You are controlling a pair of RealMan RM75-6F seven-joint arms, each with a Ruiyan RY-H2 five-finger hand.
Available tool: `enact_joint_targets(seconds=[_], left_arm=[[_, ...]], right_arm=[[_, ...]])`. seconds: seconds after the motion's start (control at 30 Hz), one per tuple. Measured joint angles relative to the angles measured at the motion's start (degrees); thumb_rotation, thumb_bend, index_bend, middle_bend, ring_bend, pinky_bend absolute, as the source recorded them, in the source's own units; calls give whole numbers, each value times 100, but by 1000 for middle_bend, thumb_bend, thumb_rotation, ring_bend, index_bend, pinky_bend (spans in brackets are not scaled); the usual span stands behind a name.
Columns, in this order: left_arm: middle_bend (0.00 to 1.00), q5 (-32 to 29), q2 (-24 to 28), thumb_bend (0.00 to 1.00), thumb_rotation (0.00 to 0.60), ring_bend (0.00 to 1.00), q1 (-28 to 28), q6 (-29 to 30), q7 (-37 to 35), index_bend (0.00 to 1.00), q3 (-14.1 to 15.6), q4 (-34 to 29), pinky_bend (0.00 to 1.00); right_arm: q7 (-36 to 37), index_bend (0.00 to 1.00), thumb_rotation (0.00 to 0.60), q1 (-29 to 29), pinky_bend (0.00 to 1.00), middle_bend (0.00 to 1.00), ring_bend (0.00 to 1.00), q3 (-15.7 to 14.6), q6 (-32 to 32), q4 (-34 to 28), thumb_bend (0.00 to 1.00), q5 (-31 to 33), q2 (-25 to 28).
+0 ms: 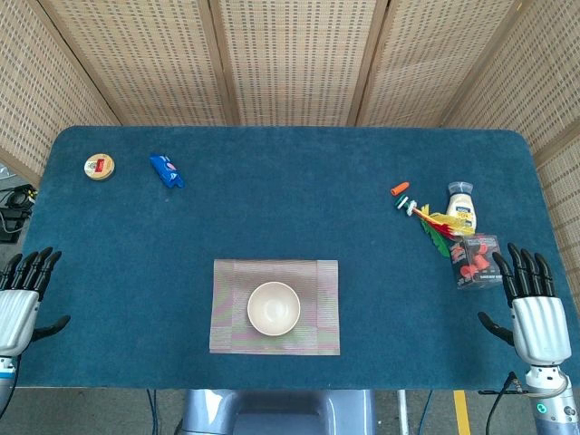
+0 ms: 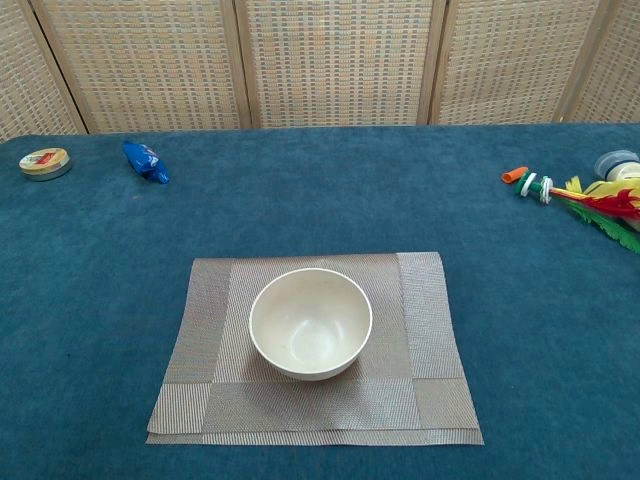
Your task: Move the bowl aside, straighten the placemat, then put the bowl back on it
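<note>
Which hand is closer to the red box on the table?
Right. The right hand sits just beside the red box, at the table's right edge; the left hand is at the opposite edge.

A cream bowl point(image 2: 310, 322) stands upright at the middle of a grey-brown woven placemat point(image 2: 436, 340) on the blue table point(image 2: 330, 195). Far back on the left lie a round tin point(image 2: 45, 162) and, near it, a blue wrapped packet point(image 2: 146, 162). At the right edge a feathered toy point(image 2: 585, 203) lies beside what may be a bottle cap point(image 2: 618, 163), cut off by the frame. A wicker screen point(image 2: 330, 60) stands behind.
</note>
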Motion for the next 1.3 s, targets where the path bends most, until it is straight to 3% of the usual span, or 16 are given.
enact_joint_targets(seconds=[1.0, 1.3], left_arm=[[0, 457, -166, 122, 600, 0, -228, -26, 32, 4, 41, 181, 0], [0, 1272, -239, 128, 600, 0, -951, -288, 316, 249, -134, -24, 0]], right_arm=[[19, 134, 600, 27, 72, 0, 0, -42, -163, -66, 156, 66, 40], [141, 150, 600, 15, 73, 0, 0, -19, -133, -117, 156, 78, 89]])
